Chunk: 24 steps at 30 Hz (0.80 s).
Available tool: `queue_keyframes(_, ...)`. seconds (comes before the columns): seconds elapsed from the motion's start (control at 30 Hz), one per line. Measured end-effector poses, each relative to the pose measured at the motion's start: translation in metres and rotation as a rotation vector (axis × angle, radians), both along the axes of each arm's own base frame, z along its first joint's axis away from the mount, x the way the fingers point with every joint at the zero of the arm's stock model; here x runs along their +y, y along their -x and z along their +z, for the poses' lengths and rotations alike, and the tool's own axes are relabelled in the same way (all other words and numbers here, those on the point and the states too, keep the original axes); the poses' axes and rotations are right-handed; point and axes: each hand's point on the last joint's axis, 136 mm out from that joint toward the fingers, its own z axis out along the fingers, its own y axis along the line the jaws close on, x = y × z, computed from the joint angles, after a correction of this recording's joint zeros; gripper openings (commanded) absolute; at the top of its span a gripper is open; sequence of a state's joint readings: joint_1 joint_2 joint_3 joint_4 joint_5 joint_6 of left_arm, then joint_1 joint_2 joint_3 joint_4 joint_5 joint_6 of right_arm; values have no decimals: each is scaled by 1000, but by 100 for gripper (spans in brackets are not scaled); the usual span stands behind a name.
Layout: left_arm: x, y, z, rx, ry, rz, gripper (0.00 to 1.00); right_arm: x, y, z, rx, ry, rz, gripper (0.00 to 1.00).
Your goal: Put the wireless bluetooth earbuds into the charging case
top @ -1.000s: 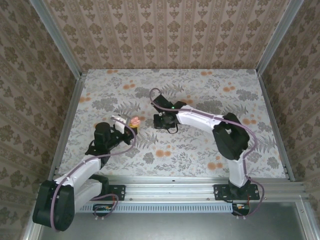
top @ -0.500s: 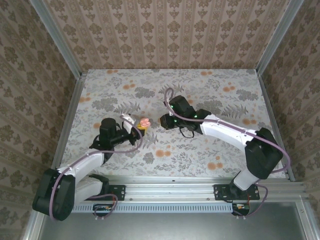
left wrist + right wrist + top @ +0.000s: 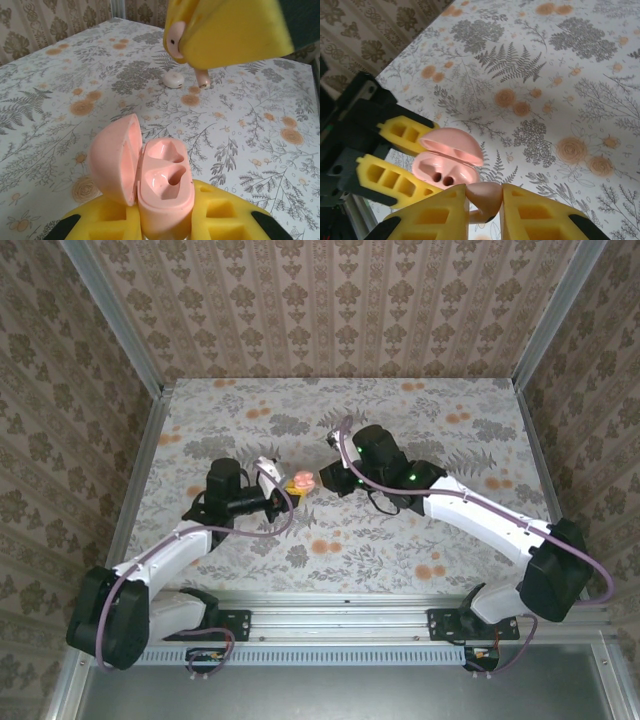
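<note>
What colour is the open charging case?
The charging case is salmon pink, inside and out; best seen in the left wrist view.

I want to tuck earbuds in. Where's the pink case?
Top view, middle: the open case is pinched in the left gripper, with the right gripper close on its right.

Floral tablecloth (image 3: 400, 410), damask-patterned walls (image 3: 340, 300)

Light: bright, even, diffuse; no glare.
Shadows: soft, faint on the worktop (image 3: 400, 540) beneath the left end effector (image 3: 292, 490).
Focus: wrist views, foam pads (image 3: 225, 220) nearest lens blurred; worktop ahead of the end effector sharper.
</note>
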<state>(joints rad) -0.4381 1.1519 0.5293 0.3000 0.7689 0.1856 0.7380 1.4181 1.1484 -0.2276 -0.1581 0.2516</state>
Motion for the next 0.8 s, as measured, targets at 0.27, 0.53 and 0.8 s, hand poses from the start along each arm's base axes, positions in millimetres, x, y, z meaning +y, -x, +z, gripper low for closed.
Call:
queue_keyframes(0.27,-4,5,-5,29,4,-41,14,17,14,4,-55,15,74,21)
queue_keyframes(0.53,-4,6,-5,30,8,-49,14,22,14,-3,-70,46,100,21)
queue_keyframes(0.8,-5,6,-4,30,8,-49,14,28,14,-13,-58,66,114,21)
